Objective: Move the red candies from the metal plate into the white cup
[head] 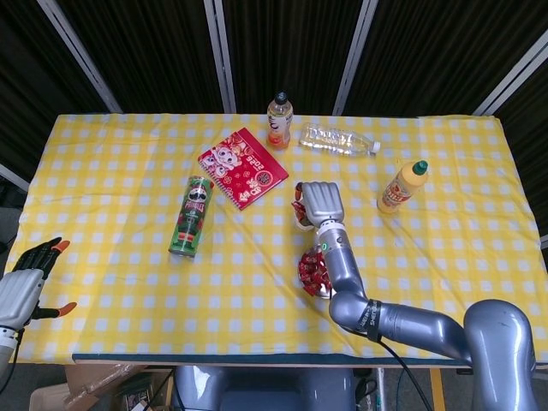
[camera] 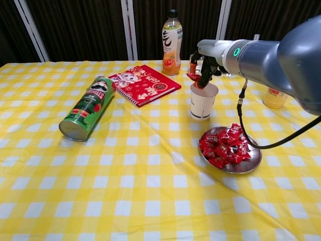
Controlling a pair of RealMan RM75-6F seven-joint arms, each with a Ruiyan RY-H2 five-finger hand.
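Observation:
The white cup (camera: 202,103) stands upright on the yellow checked cloth. My right hand (camera: 205,63) hovers just over its far-left rim, pinching a red candy (camera: 194,76) that hangs at the rim. The metal plate (camera: 254,161) lies in front of the cup to the right, with a heap of red candies (camera: 224,146) on it. In the head view my right hand (head: 319,204) covers most of the cup, and the candies (head: 310,270) on the plate (head: 318,294) show just below it. My left hand (head: 21,289) hangs open off the table's left edge.
A green Pringles can (camera: 86,107) lies on its side at the left. A red notebook (camera: 144,84) and an orange drink bottle (camera: 171,36) are behind the cup. A yellow bottle (head: 402,186) stands at the right, and a clear water bottle (head: 339,139) lies at the back.

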